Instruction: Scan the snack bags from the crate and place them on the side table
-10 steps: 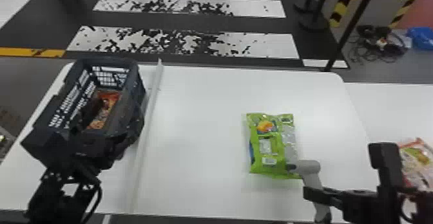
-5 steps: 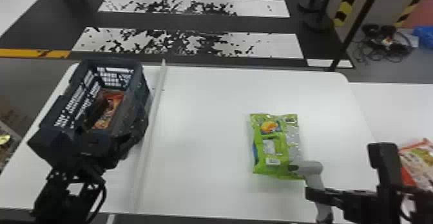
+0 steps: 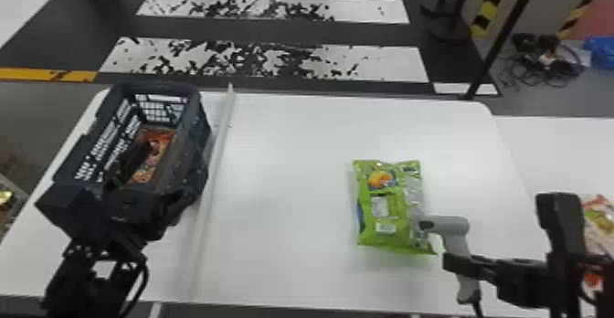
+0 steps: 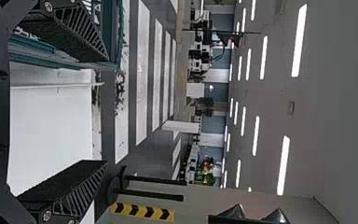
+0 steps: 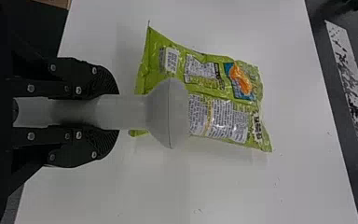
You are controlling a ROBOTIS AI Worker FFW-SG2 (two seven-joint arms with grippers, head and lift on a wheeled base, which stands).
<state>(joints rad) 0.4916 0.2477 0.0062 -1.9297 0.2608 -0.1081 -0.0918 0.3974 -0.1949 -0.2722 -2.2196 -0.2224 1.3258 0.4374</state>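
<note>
Green, glossy plastic snack bag [image 3: 388,203], right of centre in the head view, lies flat on the white tabletop [image 3: 283,212], with its printed back panels and a small pale label facing up. A light grey handheld scanner [image 3: 450,225] is poised by its lower right corner; whether the two touch, I cannot tell. The black right gripper [image 5: 116,113] has its jaws pinched around the scanner's handle, while the black left gripper [image 4: 106,111] has its jaws spread, with nothing between them. At the left of the head view, the left arm is over the near end of the dark blue-grey slatted plastic crate [image 3: 198,150].

As for progress, the job looks part done. A red, white and green packet [image 3: 598,214] lies at the right edge of the head view, on a second white tabletop [image 3: 557,145] that I take for the side table — so at least one bag has probably been dealt with. The green one is out of the crate and seems to be at the scanning step; whether it has been read, I cannot tell. It has yet to go across to the right — and at least one orange-red snack packet [image 3: 157,150] inside the crate awaits its turn
</note>
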